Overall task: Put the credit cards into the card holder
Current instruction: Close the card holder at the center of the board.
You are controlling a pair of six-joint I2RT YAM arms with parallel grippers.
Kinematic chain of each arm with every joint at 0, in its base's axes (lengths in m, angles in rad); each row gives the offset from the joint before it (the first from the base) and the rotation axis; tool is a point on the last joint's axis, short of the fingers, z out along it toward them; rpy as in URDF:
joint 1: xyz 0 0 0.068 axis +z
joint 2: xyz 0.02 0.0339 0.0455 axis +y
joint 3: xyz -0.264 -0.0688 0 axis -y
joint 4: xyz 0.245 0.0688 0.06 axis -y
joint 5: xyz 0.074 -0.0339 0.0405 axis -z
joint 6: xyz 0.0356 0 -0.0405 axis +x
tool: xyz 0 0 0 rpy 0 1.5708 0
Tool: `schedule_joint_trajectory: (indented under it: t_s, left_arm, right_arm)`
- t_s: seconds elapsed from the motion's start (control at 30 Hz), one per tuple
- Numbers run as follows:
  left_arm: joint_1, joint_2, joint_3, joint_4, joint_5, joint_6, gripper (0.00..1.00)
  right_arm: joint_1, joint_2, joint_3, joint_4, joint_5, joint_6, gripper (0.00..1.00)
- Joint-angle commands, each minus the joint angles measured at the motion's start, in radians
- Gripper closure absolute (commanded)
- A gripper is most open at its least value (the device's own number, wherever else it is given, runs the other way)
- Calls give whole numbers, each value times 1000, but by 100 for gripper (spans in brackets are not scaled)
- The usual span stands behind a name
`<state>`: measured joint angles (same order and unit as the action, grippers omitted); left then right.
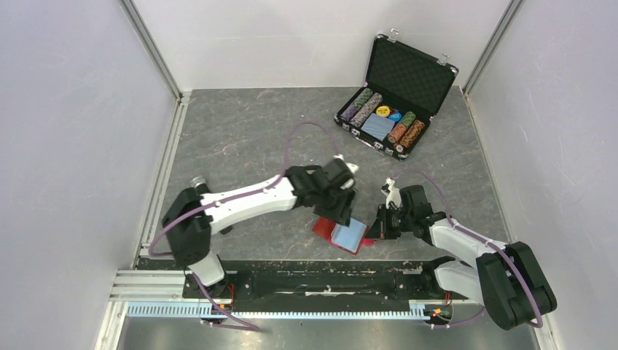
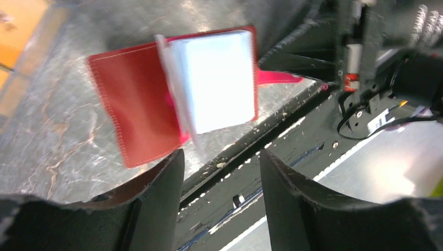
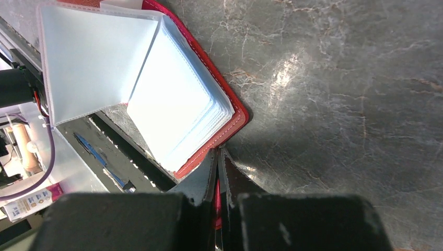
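Observation:
The red card holder (image 1: 324, 226) lies open at the table's near edge, its pale blue-grey sleeves (image 1: 350, 235) fanned upward. My left gripper (image 1: 341, 209) hovers just above it, open and empty; in the left wrist view its fingertips (image 2: 175, 162) frame the table edge below the card holder (image 2: 136, 104). My right gripper (image 1: 379, 224) sits at the holder's right side, shut on its red snap tab (image 3: 217, 201), with the card holder (image 3: 237, 119) right in front of the gripper (image 3: 218, 157). No credit cards show clearly; an orange blur (image 2: 18, 31) fills one corner.
An open black chip case (image 1: 408, 69) with poker chips and a blue deck stands at the back right. A black rail (image 1: 328, 281) runs along the table's near edge below the holder. White walls enclose the sides.

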<state>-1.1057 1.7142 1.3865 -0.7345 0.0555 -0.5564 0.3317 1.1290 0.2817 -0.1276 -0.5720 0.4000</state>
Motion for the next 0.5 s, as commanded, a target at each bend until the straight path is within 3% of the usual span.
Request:
schedule_joint_trajectory:
  t_s: [0.0, 0.17, 0.33, 0.47]
  left_arm:
    - [155, -152, -200, 202, 116, -105, 38]
    - [285, -196, -393, 319, 207, -148, 37]
    - [286, -123, -430, 375, 219, -155, 37]
    - [285, -76, -433, 378, 141, -168, 36]
  right_arm:
    - [4, 12, -26, -30, 55, -39, 99]
    - [4, 9, -29, -30, 55, -37, 99]
    - [4, 7, -32, -30, 57, -37, 99]
    - [5, -2, -33, -34, 56, -35, 99]
